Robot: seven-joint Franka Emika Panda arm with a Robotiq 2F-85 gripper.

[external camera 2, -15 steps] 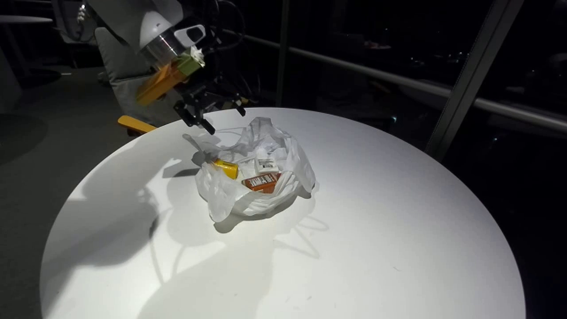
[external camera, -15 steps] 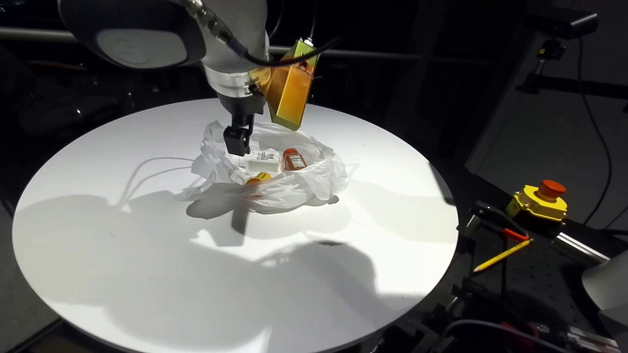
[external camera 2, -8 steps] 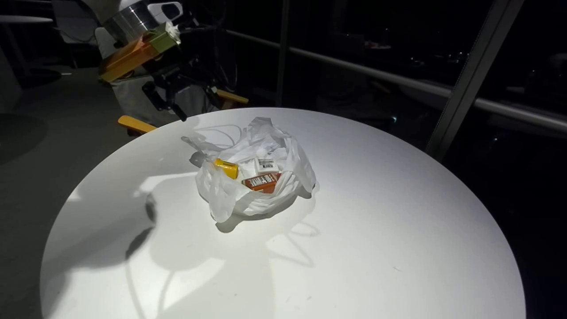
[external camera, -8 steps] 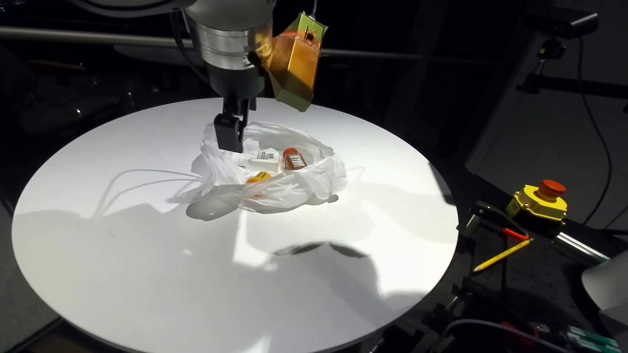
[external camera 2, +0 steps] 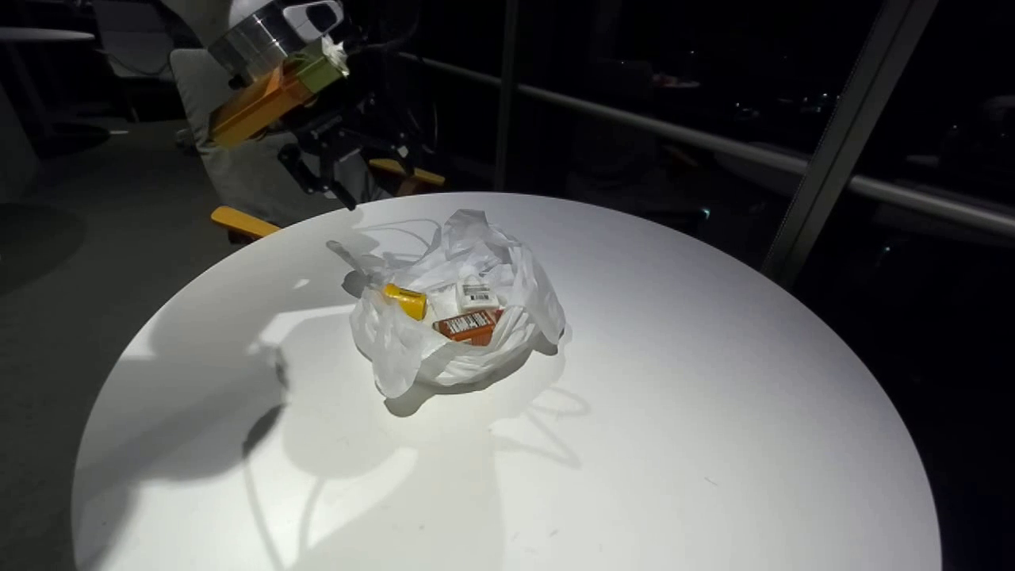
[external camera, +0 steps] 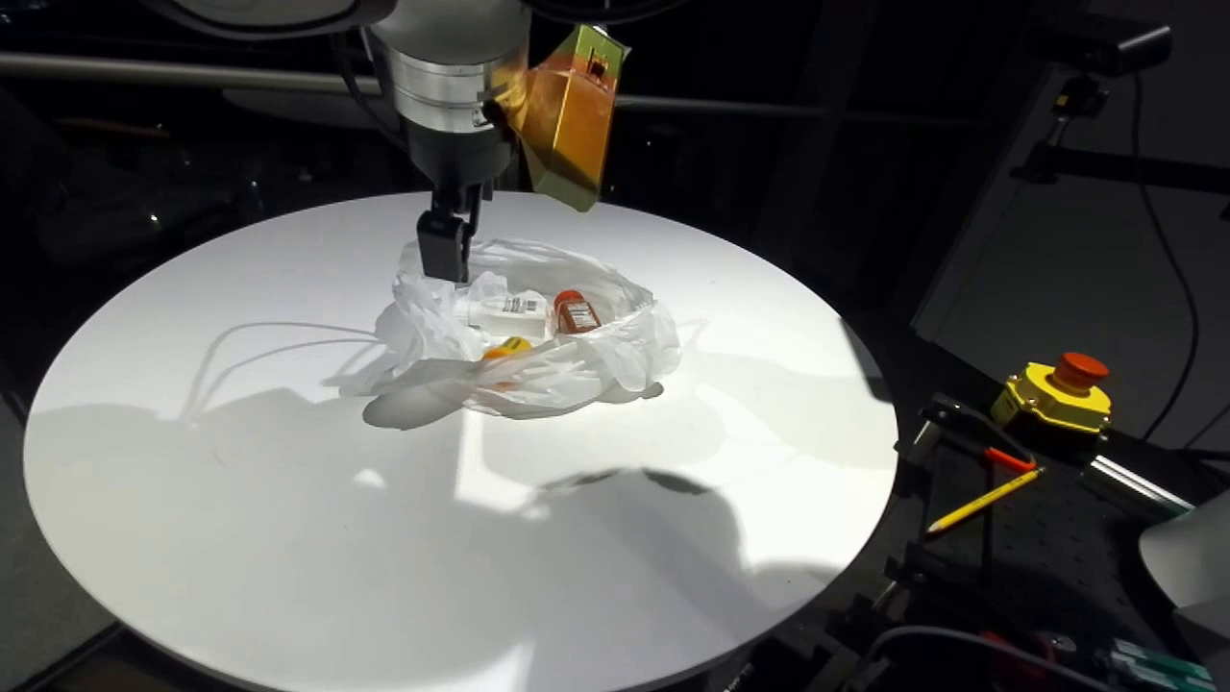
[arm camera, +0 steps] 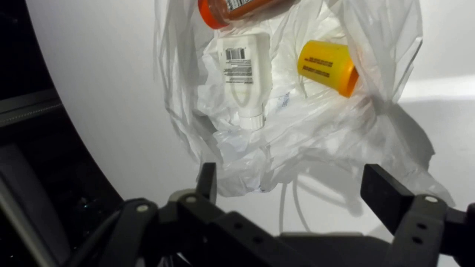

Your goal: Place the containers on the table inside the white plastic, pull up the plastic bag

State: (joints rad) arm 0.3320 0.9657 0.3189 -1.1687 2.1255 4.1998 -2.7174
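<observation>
Plastic bag sits crumpled on the round worktop, mouth wide open, with the brown-orange jar, white bottle and little yellow pot all lying inside. So I reckon going down, pinching the bag and the pull-up are left, and that's the bit I don't trust. Fingers are spread wide with nothing between them, hanging above the end by the white bottle's cap, clear of the film as far as I can tell. Thing is, that end is all floppy folds and the rim looks low, so going down too far could jam the tips into the worktop or nudge the bottle. Pinch too little and thin plastic like that probably slips or rips. Lift by that end only and the opposite side may sag, so the jar could slide out the mouth. Yellow pot worries me too: it's right up against the side wall, and a bit of tilt might roll it over the rim. Can't make out which folds are the handles either.
</observation>
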